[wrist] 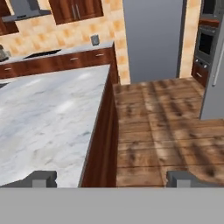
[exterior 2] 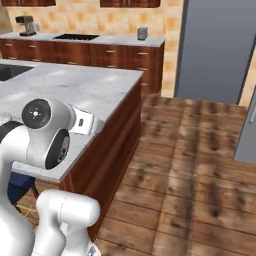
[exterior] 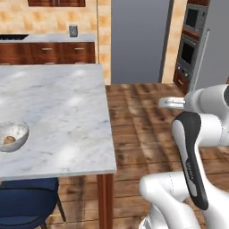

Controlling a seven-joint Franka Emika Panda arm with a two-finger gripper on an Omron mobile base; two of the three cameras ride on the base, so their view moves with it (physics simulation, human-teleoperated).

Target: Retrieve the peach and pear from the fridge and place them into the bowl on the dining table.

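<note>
The pincer (wrist: 111,178) is spread wide with nothing between its tips, hanging short of the corner of the dining table (exterior: 58,116) where marble gives way to plank floor. Over at the table's far left sits the bowl (exterior: 13,135) with one brownish fruit inside, too blurred to name. The fridge (wrist: 151,39) stands well apart across the floor, so the danger I see is a swing clipping the table edge, or the base driving off short of the shelves.
</note>
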